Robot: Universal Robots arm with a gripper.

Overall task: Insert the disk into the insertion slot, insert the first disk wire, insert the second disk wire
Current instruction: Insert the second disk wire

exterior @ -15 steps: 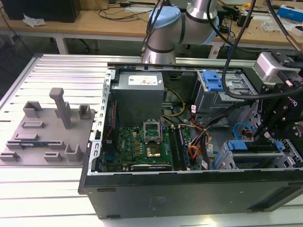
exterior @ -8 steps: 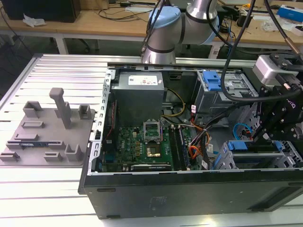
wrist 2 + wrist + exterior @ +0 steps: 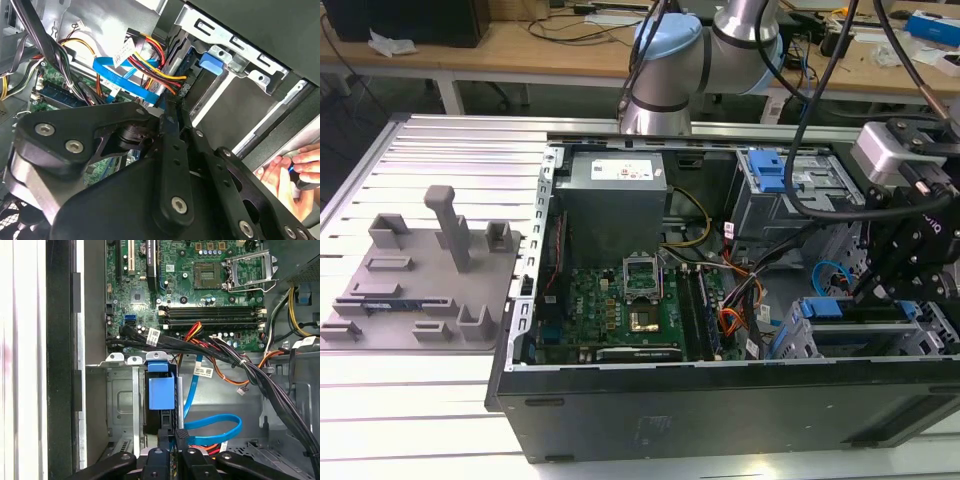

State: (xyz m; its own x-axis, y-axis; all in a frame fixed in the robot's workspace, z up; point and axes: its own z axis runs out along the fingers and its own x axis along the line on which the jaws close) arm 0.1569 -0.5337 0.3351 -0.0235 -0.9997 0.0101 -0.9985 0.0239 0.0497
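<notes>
arm bent low; pincer (image 3: 176,447) fingers closed together, pointing down.

Pincer (image 3: 172,460) base cut off by frame edge

Ribbed aluminium table (image 3: 440,150), cluttered wooden benches (image 3: 520,50) behind
</notes>
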